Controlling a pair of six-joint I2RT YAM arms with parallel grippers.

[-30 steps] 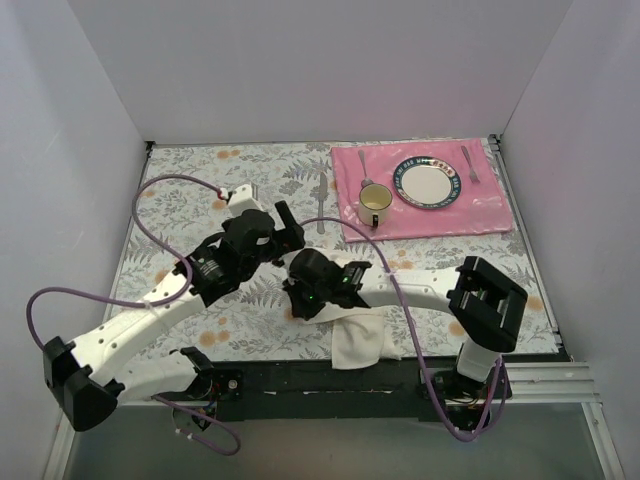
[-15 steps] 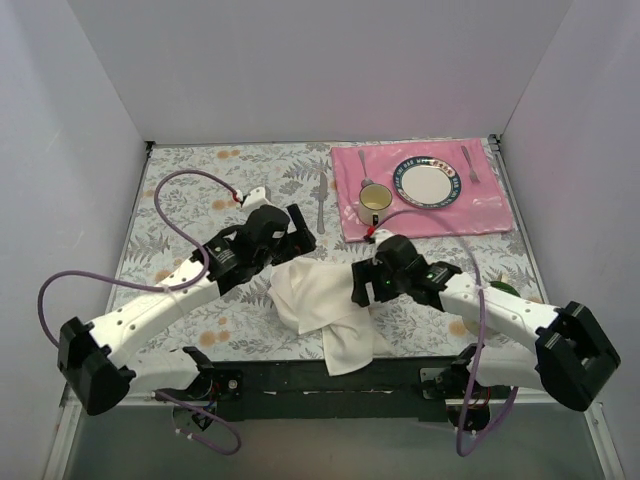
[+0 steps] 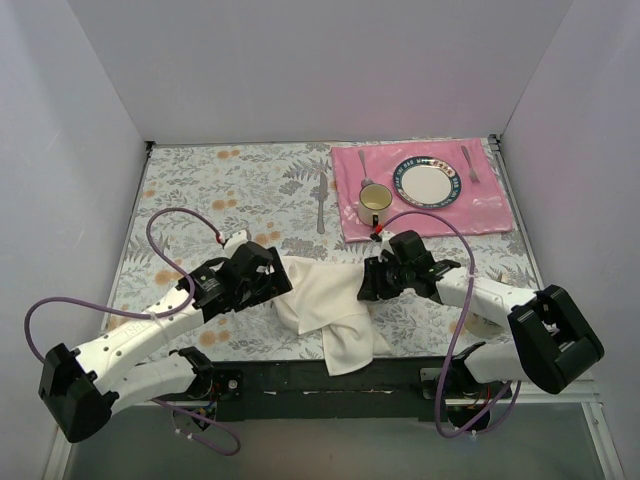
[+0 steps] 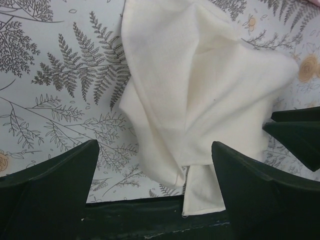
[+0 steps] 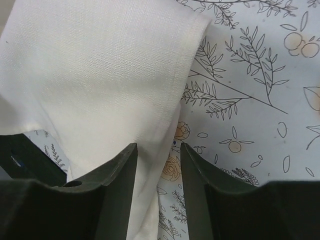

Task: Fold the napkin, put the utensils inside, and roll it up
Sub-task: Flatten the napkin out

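Napkin lies crumpled, unfolded, nearer me than the placemat. Knife just left of the placemat, untouched. Left gripper wide, empty. Right gripper narrow, straddling the napkin's edge. I judge folding, loading and rolling all left.

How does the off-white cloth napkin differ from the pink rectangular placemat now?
The off-white cloth napkin lies crumpled, front centre; the pink rectangular placemat lies flat, far right. The placemat bears a blue-rimmed plate and cream mug; the napkin bears nothing. Both rest on the patterned table.

Floral-print table, crumpled napkin, knife, pink placemat on it
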